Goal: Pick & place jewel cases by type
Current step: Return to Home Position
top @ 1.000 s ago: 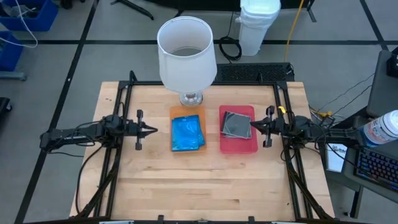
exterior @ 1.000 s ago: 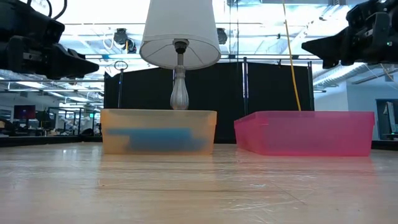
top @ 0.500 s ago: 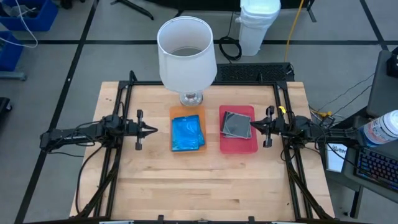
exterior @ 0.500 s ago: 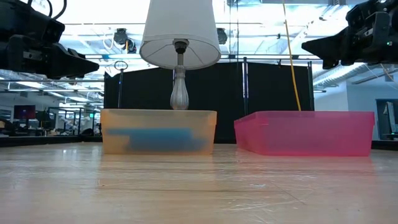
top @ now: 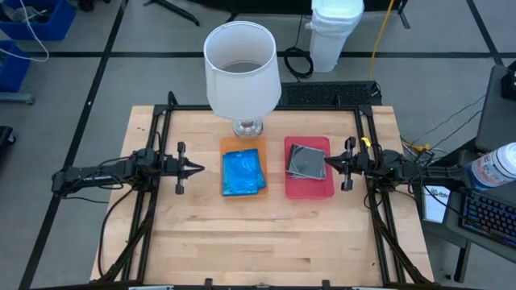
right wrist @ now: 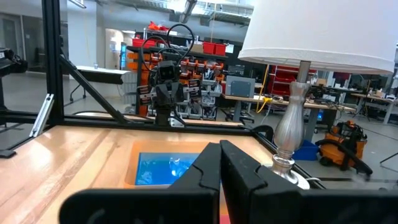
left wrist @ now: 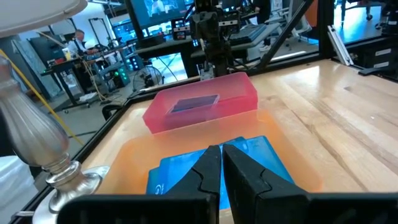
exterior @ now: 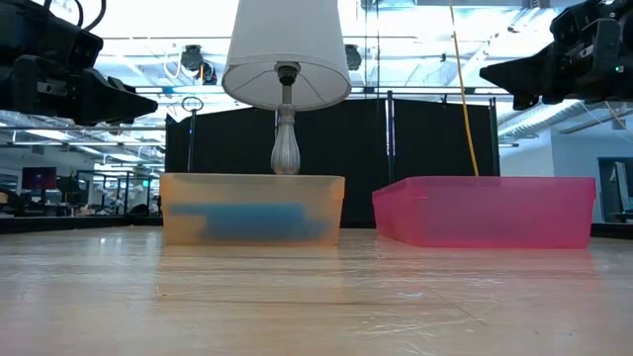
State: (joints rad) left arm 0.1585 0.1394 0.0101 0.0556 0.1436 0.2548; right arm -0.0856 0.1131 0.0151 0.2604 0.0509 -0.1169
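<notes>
Blue jewel cases (top: 243, 172) lie stacked flat in the orange tray (top: 229, 147), also seen in the left wrist view (left wrist: 261, 154) and right wrist view (right wrist: 163, 169). Clear grey jewel cases (top: 307, 161) lie in the red tray (top: 310, 188); the left wrist view shows one (left wrist: 194, 104). My left gripper (top: 198, 168) hovers shut, left of the orange tray, raised above the table (exterior: 148, 103). My right gripper (top: 328, 164) hovers shut at the red tray's right edge, also raised (exterior: 490, 72).
A white-shaded lamp (top: 242, 68) stands on its metal base (top: 247, 127) at the table's far side, just behind the orange tray. A black frame (top: 164, 121) runs along the table's left, right and far edges. Bare wooden tabletop (top: 266, 238) lies on the near side.
</notes>
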